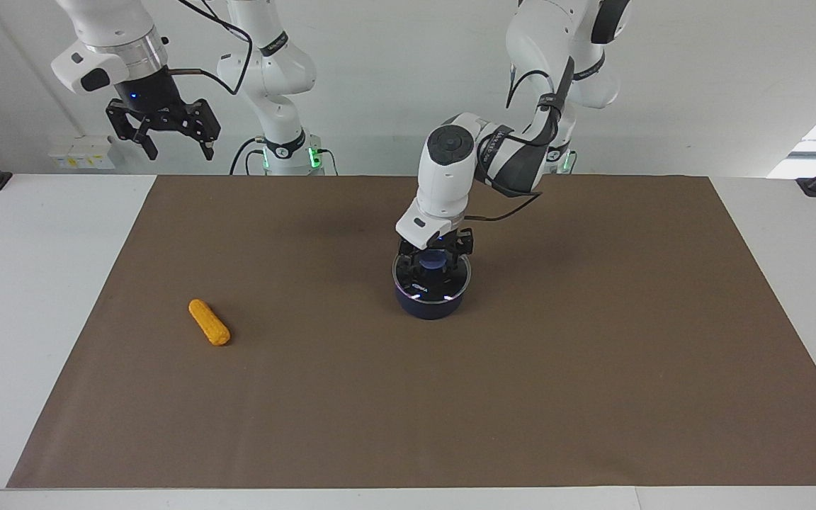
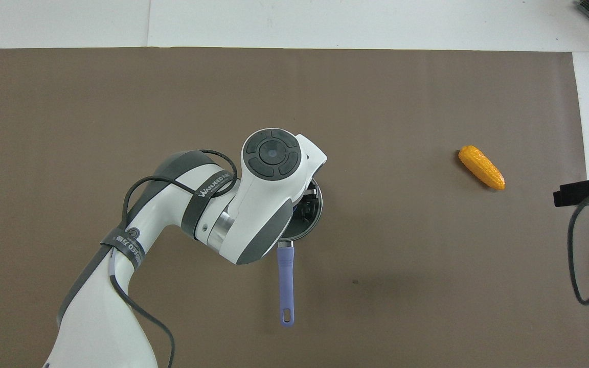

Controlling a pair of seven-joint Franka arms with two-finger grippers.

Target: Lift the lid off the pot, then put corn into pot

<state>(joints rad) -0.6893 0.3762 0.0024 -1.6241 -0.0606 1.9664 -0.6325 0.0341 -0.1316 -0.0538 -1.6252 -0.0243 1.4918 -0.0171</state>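
Left tool [image 1: 435,253] is down on top of the pot [image 1: 429,301], right at the blue knob [image 1: 435,260] in the middle of the lid [image 1: 431,281]. Its black fingers [image 1: 409,256] sit on both sides of the knob and are still spread wide, so the tool is not pinching the knob yet. From above, the big white arm covers most of the tool, and only a bit of the lid's [image 2: 315,207] rim peeks out from under it.

Under this tool the lid sits flat on the pot. The pot stands on the brown mat [image 1: 592,354] near the middle of the surface [image 1: 40,283]. Its long blue handle [image 2: 286,283] sticks out from below the tool toward the robots.

Well away from the left tool, toward the right arm's end of the surface, the corn [image 1: 209,322] lies on its side on the mat. Nothing touches it.

Right tool [image 1: 167,134] hangs high in the air and waits. It is near the mat's side edge at the right arm's end, about midway along it. Its fingers are spread wide and hold nothing. The corn is well below it and farther out on the mat. In the view from above only a dark bit of this tool [image 2: 581,191] shows at the edge.
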